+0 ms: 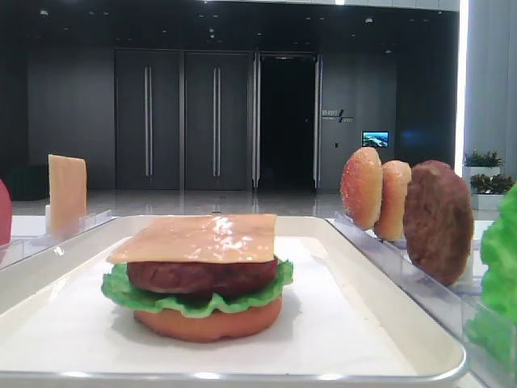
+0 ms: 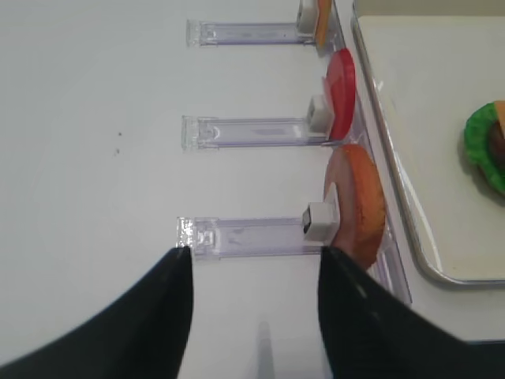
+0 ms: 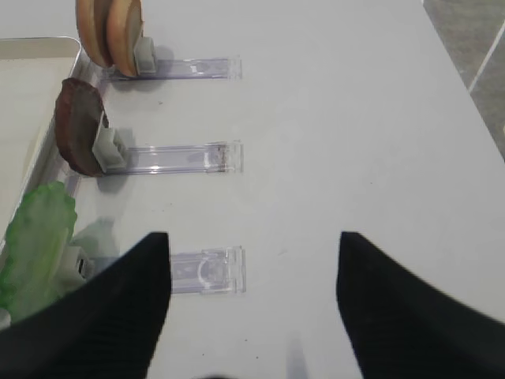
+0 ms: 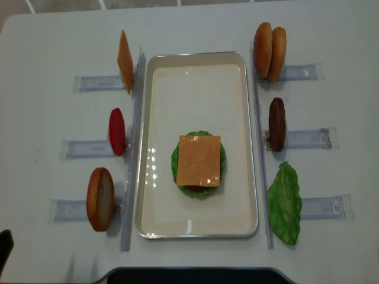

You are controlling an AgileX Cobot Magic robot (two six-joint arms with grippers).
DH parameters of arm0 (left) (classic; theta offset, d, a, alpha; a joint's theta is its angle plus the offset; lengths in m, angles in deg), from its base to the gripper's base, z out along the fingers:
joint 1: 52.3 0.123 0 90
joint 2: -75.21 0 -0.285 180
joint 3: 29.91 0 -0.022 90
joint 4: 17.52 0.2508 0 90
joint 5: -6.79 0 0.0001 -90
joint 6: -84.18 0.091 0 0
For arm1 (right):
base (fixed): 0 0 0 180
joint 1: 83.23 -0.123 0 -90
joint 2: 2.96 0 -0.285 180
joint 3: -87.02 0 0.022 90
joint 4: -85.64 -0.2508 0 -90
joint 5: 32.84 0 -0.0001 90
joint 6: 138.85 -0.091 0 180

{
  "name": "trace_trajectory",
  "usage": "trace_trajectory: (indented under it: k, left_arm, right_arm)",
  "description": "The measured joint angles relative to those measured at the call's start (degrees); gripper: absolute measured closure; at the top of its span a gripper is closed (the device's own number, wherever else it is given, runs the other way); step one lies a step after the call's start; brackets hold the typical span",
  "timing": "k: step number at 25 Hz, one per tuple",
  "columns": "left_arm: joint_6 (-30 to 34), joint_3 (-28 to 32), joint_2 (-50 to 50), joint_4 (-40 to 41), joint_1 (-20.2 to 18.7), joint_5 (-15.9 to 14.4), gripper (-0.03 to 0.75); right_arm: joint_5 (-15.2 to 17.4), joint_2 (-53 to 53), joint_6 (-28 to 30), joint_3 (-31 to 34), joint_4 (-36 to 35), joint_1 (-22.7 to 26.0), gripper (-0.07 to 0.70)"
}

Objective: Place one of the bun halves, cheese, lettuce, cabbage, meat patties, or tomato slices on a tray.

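White tabletop, seen from above, with a large shallow cream-white tray at its centre. On the tray sits a partial burger: a round golden-orange bun half at the bottom, a bright green ruffled lettuce leaf, a thick dark brown meat patty, and on top a thin square pale orange-yellow cheese slice, lying flat and free of either arm. Spare parts stand on edge in narrow clear plastic racks flanking the tray, presumably so that fingers can close on their faces: a second cheese slice, a red tomato slice and a bun half on the left; two bun halves, a patty and a lettuce leaf on the right. The left gripper hovers over bare table beside its nearest rack, jaws apart and empty. The right gripper likewise hangs with jaws apart, holding nothing. Judged from the stack, the cheese step appears complete.
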Motion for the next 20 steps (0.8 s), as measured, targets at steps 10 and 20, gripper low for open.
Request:
trace_trajectory:
  k: [10, 20]
  left_arm:
    - [2.58, 1.61, 2.82, -1.84, 0.00, 2.24, 0.323]
    - [4.22, 1.72, 2.82, -3.07, 0.00, 2.74, 0.323]
  right_arm:
    - [0.00, 0.00, 0.00, 0.00, 0.00, 0.00, 0.171]
    - [0.00, 0.00, 0.00, 0.00, 0.00, 0.00, 0.171]
